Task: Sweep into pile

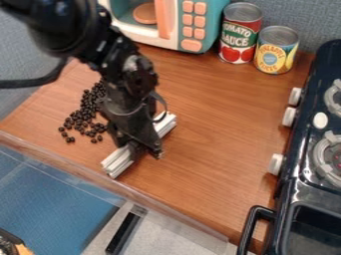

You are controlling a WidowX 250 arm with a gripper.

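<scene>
Black beads lie loosely spread on the wooden counter, just left of the grooved white bar clamped in the gripper; farther back stand a yellow can, red can and toy microwave.

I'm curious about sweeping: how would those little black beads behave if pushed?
The black beads would probably roll, since they look small and rounded. They may also scatter rather than shift as one, as several already lie loose beside the main cluster.
</scene>
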